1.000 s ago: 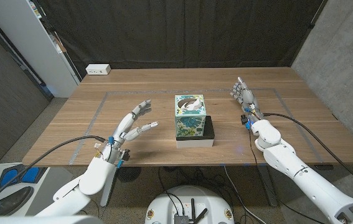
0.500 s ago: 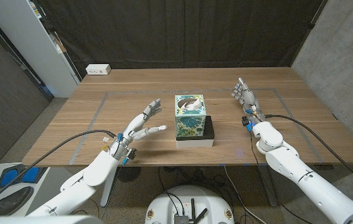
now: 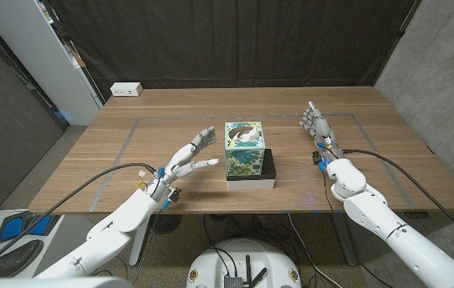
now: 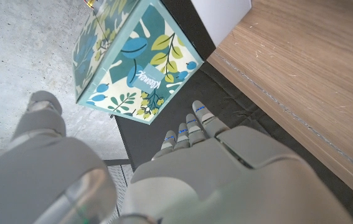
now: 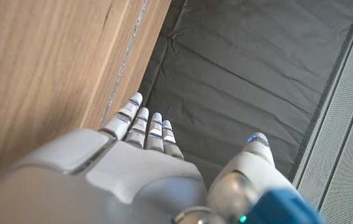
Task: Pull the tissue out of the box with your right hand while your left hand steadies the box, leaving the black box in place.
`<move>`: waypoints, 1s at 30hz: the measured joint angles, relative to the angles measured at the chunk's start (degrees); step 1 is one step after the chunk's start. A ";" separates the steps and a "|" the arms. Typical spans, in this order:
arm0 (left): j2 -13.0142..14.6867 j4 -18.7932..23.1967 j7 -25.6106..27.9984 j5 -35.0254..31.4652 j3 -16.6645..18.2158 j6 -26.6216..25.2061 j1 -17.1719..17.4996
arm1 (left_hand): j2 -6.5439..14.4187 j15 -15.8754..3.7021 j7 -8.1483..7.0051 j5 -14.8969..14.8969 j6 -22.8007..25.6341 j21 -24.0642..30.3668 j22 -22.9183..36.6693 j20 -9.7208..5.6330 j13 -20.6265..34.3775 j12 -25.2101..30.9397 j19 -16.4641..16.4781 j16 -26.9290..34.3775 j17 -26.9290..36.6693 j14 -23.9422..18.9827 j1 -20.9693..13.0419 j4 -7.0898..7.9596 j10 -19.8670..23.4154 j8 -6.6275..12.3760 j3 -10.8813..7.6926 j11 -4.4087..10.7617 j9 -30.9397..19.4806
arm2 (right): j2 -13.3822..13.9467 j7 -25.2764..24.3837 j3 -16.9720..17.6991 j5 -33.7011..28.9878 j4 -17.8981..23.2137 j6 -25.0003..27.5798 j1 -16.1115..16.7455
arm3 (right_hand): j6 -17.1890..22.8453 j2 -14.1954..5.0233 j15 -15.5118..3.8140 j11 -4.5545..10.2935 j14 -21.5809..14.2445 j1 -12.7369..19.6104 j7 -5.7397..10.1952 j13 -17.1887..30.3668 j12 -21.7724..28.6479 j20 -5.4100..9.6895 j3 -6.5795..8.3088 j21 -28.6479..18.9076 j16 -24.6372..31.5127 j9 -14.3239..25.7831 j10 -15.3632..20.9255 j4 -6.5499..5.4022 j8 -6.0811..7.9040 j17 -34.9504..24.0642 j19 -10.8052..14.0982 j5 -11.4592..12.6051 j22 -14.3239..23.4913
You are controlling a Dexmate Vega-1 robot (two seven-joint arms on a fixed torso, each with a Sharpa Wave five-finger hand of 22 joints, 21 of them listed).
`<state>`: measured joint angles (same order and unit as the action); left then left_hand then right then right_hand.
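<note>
A floral teal tissue box (image 3: pixel 244 150) stands on a flat black box (image 3: pixel 266 170) at the middle of the table, a tissue (image 3: pixel 247 136) showing in its top slot. My left hand (image 3: pixel 190 158) hovers just left of the tissue box with fingers spread, a small gap between them and the box's side. The left wrist view has the tissue box (image 4: pixel 134 60) close beyond my left hand (image 4: pixel 207 168). My right hand (image 3: pixel 316 126) is raised with fingers apart, well to the right of the boxes, holding nothing; my right hand (image 5: pixel 145 168) faces the dark curtain.
A white power strip (image 3: pixel 126 90) lies at the table's far left corner. Tape lines (image 3: pixel 126 142) mark a rectangle on the wooden table (image 3: pixel 387 160). A black curtain (image 3: pixel 235 40) hangs behind, with a white cabinet (image 3: pixel 34 56) at the left.
My left hand has moved right and forward, closing in on the tissue box's left side. My right hand has barely shifted.
</note>
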<state>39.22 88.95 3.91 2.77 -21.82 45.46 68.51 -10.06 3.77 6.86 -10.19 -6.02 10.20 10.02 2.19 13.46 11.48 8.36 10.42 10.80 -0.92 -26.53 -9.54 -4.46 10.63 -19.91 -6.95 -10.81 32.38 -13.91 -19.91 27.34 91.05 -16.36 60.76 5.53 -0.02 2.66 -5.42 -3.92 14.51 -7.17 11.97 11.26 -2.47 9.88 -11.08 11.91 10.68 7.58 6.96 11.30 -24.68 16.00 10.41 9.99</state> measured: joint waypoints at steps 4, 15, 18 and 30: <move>-0.34 -0.42 -0.42 -0.18 -0.30 0.26 -0.49 | 0.00 -0.04 0.01 0.00 -1.09 0.00 0.00 -0.31 0.00 0.00 -0.32 0.00 0.00 1.09 0.00 0.00 -1.34 0.00 0.00 -0.12 0.00 | -0.01 0.00 0.07 0.00 0.01 -0.14 0.16 | 0.00 0.00 0.00 0.00 0.00 0.00 0.00 0.00 0.00 -0.02 0.00 0.00 0.00 0.00 0.00 0.00 0.00 0.00 -0.02 0.00 0.00; -1.58 -1.89 -1.23 -1.50 -1.64 0.34 -2.98 | 0.54 -0.10 0.21 -0.22 -1.67 0.00 0.00 -0.32 0.00 -0.23 -0.31 0.00 0.00 1.14 -0.54 -0.01 -1.93 0.00 -0.02 -0.53 0.00 | -0.16 -0.24 0.43 0.23 0.32 -0.63 1.24 | 0.00 0.00 0.12 0.00 0.12 0.00 0.00 0.01 0.00 -0.21 -0.25 0.00 0.00 0.00 0.00 0.25 0.00 -0.01 -0.21 0.00 0.00; -1.68 -1.95 -1.30 -1.79 -1.81 0.08 -3.33 | 0.76 -0.10 0.21 -0.22 -1.67 0.44 0.00 -0.32 -0.01 -0.23 -0.31 0.00 -0.01 1.14 -0.76 -0.01 -1.92 0.00 -0.02 -0.53 0.00 | -0.14 -0.39 0.59 0.26 0.53 -0.68 1.53 | 0.00 -0.01 0.12 0.00 0.12 -0.01 0.00 0.01 0.00 -0.21 -0.25 0.00 0.00 0.00 0.00 0.25 0.00 -0.01 -0.21 0.00 0.00; -1.70 -1.63 -1.49 -2.82 -2.84 -1.81 -4.61 | 1.12 -0.40 0.06 -0.22 -1.07 0.90 -0.01 -0.11 -0.01 0.45 -0.09 0.63 -0.01 0.40 -2.34 -0.43 -1.30 0.89 -0.44 0.10 0.01 | 0.02 -0.87 1.15 0.39 1.07 -1.09 2.59 | 0.00 -0.46 0.11 0.00 0.12 -0.46 0.00 0.01 0.00 -0.21 -0.25 0.00 0.00 0.00 0.00 0.25 0.00 0.24 -0.21 0.00 0.00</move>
<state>37.51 87.32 2.42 -0.05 -24.66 43.65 63.90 -8.93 3.37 6.92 -10.41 -7.10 11.10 10.01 2.08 13.45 11.93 8.28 11.04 10.79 -0.52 -28.88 -9.97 -5.76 11.52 -20.35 -6.84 -10.80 32.39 -14.78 -18.76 27.73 92.12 -17.45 63.35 5.53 -0.48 2.77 -5.42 -3.80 14.05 -7.17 11.98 11.26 -2.67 9.64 -11.08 11.91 10.68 7.58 7.20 11.30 -24.43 15.79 10.41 9.99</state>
